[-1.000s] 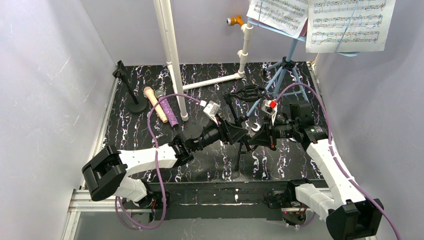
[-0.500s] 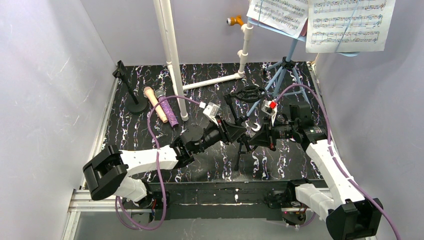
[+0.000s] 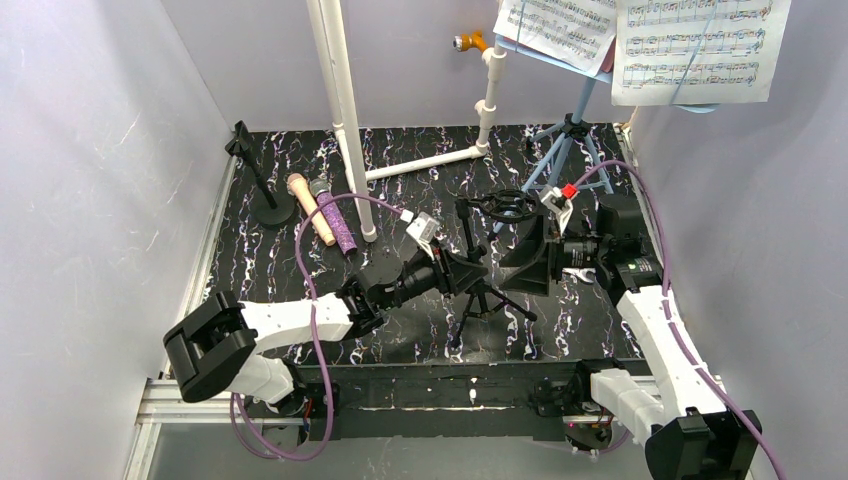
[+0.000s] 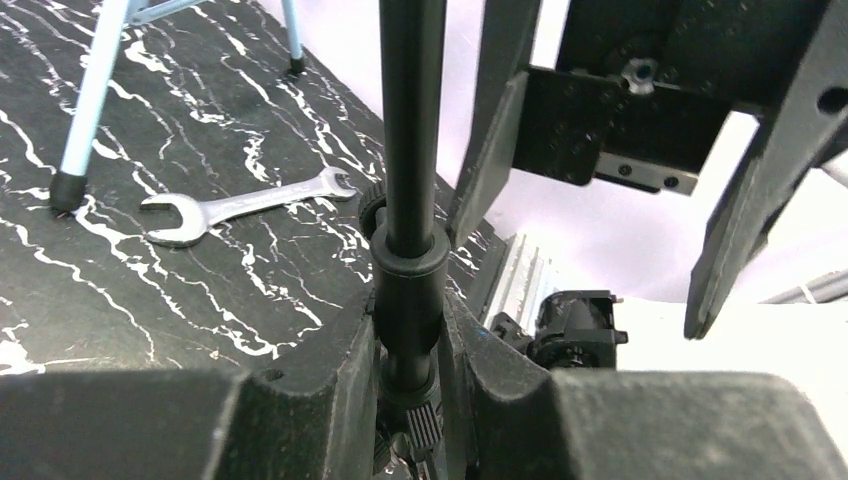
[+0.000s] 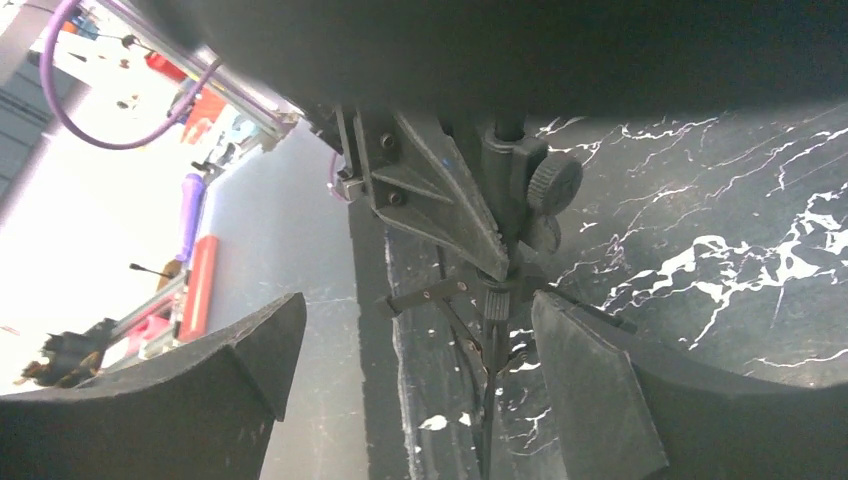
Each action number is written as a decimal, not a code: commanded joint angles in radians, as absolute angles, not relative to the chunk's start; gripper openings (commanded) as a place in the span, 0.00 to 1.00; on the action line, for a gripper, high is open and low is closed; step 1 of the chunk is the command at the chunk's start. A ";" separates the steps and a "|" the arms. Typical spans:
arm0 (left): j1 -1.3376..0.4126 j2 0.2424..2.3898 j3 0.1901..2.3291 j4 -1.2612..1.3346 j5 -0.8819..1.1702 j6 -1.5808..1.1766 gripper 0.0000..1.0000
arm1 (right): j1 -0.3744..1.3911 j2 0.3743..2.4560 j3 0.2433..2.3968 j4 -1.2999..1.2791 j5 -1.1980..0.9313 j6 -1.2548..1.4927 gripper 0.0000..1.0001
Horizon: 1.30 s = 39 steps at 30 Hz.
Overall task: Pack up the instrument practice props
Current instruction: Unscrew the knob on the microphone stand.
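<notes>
Black marbled table [image 3: 270, 265], grey walls around. Left tool [image 4: 408, 330] clamped on the pole of the black mic tripod [image 3: 487, 300], upright mid-table with legs spread (silver wrench [image 4: 245, 205] lies beyond). Right tool [image 3: 530, 258] spread wide just beside it, holding nothing.

top cam high up, looking down over the bench [image 3: 262, 272], wrist cams close-up, facing each other across black mic tripod [image 4: 411, 150]

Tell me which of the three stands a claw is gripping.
The black tripod stand in the middle: the left claw is clamped on its pole. The round-base stand at left and the blue music stand at the back are untouched.
</notes>
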State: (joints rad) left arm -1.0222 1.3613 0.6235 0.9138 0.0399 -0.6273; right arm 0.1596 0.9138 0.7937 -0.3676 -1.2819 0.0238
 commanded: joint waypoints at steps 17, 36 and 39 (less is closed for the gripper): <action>-0.930 1.425 0.816 1.163 0.600 -0.740 0.00 | 0.143 0.943 0.714 0.234 -1.275 0.965 0.95; -0.867 1.475 0.810 1.210 0.684 -0.858 0.00 | 0.149 0.968 0.733 0.259 -1.309 1.013 0.67; -0.867 1.482 0.808 1.218 0.695 -0.870 0.00 | 0.149 0.976 0.740 0.269 -1.306 1.013 0.66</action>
State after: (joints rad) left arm -0.8707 1.4879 0.7818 1.1229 0.6708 -0.8436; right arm 0.1455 0.9688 0.7162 0.2142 -1.2942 1.0172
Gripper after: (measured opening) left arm 0.208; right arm 0.671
